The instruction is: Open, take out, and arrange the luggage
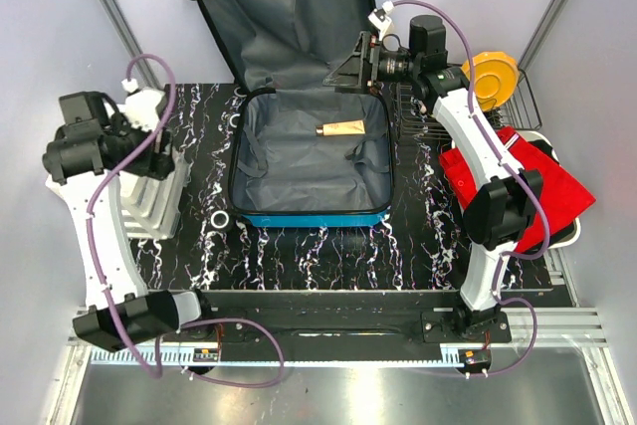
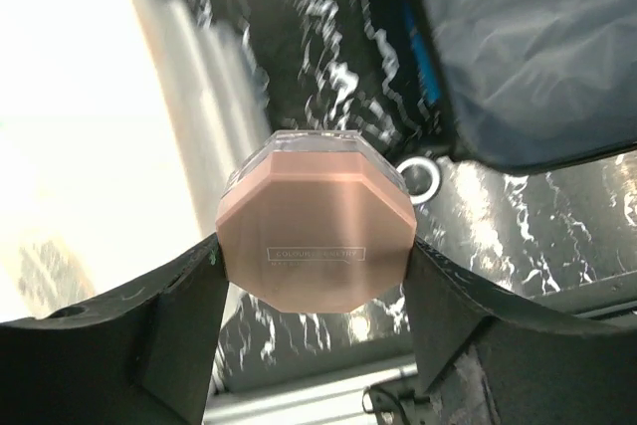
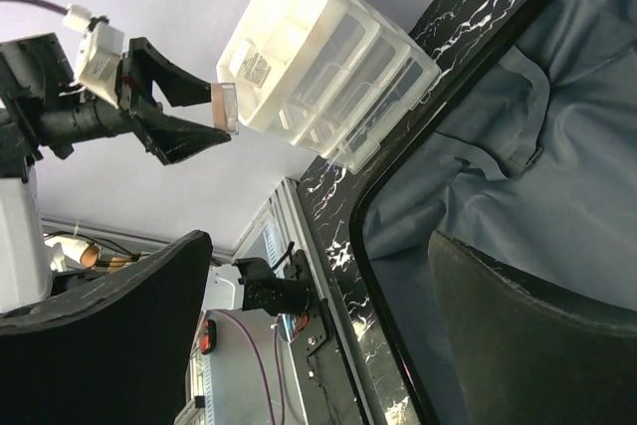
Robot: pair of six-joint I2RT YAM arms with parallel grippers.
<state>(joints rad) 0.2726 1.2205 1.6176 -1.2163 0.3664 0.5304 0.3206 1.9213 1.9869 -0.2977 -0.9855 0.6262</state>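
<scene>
The luggage (image 1: 309,161) is a blue suitcase lying open mid-table, its lid (image 1: 284,17) leaning back and its grey lining bare. A tan tube (image 1: 341,128) lies inside the lower shell. My left gripper (image 1: 157,151) hovers over the white bin (image 1: 154,196) on the left. It is shut on a rose-gold octagonal compact (image 2: 317,236), held between both fingers of the left gripper (image 2: 314,251). My right gripper (image 1: 343,72) hangs open at the suitcase's far right corner. The right gripper (image 3: 318,246) holds nothing, with the lining (image 3: 518,176) below it.
A black wire basket (image 1: 518,111) with a yellow item (image 1: 493,77) stands at the back right. In front of it, red cloth (image 1: 518,181) lies in a white bin. The stacked white bin (image 3: 328,77) sits left of the suitcase on the black marbled mat (image 1: 299,246).
</scene>
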